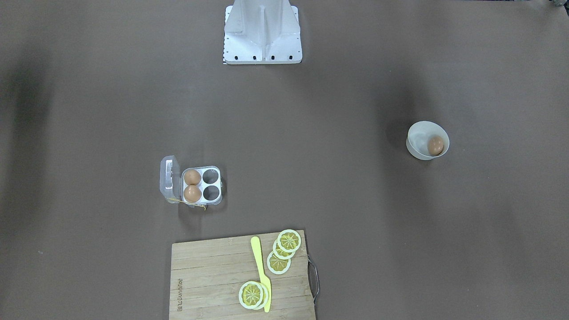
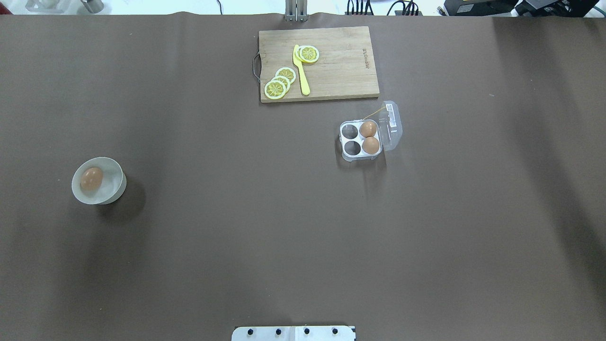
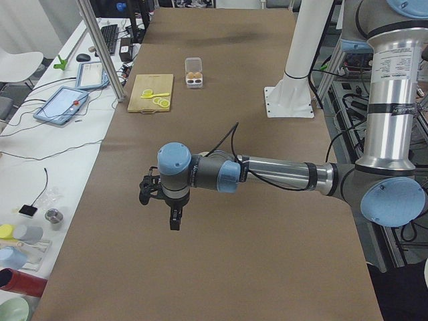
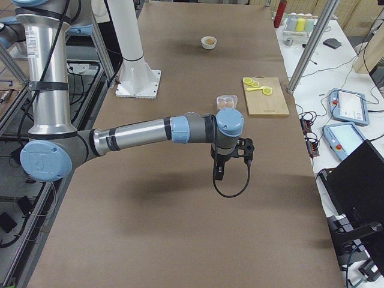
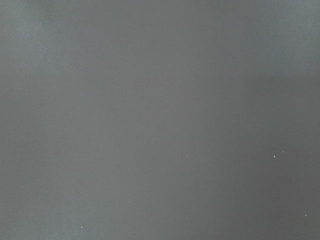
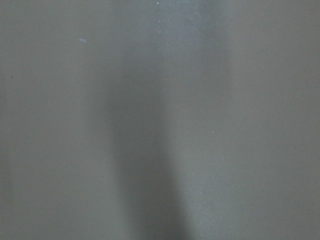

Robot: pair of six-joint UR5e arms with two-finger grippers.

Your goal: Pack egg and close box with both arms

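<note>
Brown egg (image 2: 91, 179) lies in bowl (image 2: 117, 185), far from left fingers (image 3: 175, 219).

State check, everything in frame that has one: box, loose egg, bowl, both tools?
box: lid open, two cells filled, two empty.
egg: lying in the bowl, not yet packed.
bowl: upright, holds that one egg.
left tool: raised, away from box and bowl; cannot tell whether open or shut.
right tool: raised, away from box and bowl; cannot tell whether open or shut.
</note>
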